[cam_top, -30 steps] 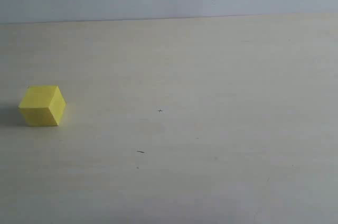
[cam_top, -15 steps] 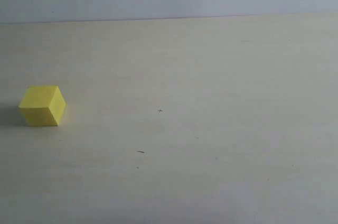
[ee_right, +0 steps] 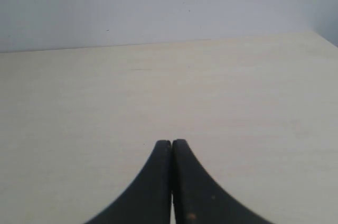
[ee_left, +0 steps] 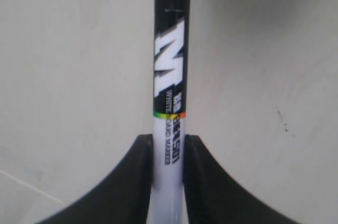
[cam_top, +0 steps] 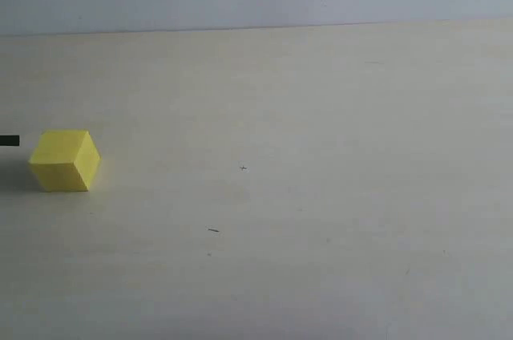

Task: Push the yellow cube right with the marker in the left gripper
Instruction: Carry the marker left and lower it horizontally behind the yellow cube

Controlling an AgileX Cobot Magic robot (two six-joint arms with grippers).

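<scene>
Approach step: your left gripper clamps the marker, yellow cube just ahead, so drive right.

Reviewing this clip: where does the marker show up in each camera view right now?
Exterior view: only the marker's black end, at the left edge, just left of the yellow cube.
Left wrist view: centre, clamped between the left gripper's fingers.
Right wrist view: not in it.
Shared landmark: the pale table, in all three.
</scene>
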